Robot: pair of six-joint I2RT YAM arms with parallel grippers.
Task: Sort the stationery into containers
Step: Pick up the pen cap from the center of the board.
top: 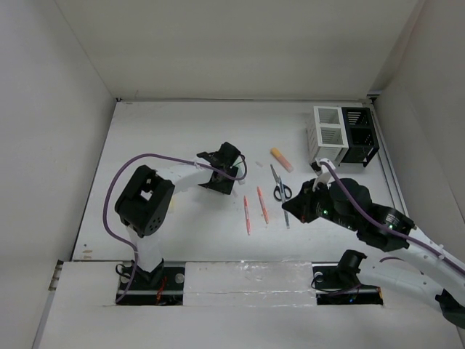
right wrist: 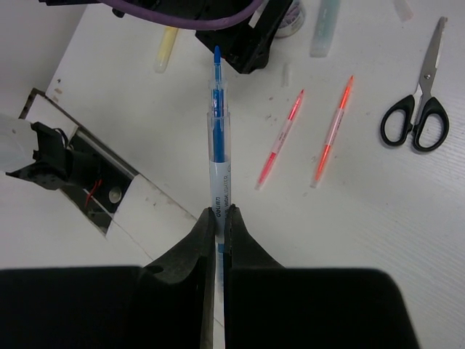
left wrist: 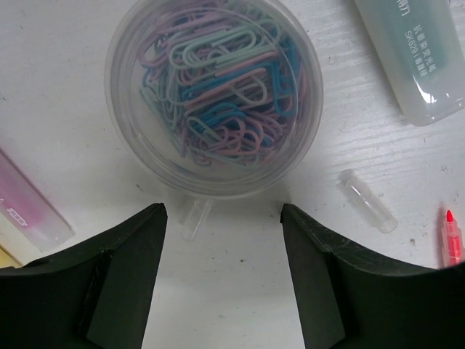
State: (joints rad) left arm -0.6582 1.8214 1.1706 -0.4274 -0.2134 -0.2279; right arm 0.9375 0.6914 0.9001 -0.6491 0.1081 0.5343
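Observation:
My right gripper [right wrist: 220, 211] is shut on a thin blue pen [right wrist: 216, 123] and holds it off the table; it also shows in the top view [top: 292, 209]. Two orange-red pens [right wrist: 280, 138] [right wrist: 334, 131] and black-handled scissors [right wrist: 418, 102] lie on the table beyond it. My left gripper [left wrist: 224, 218] is open and empty, just short of a clear round tub of coloured paper clips [left wrist: 213, 94]. A green highlighter [left wrist: 418, 58] lies to its right and a pink-purple one [left wrist: 25, 203] to its left. The white organizer [top: 327, 131] and black organizer [top: 360, 134] stand at the back right.
An orange highlighter [top: 281, 159] lies near the white organizer. A yellow highlighter [right wrist: 167, 47] lies by the left arm. Two clear caps [left wrist: 367, 200] [left wrist: 195, 218] lie near the tub. White walls close in the table on three sides.

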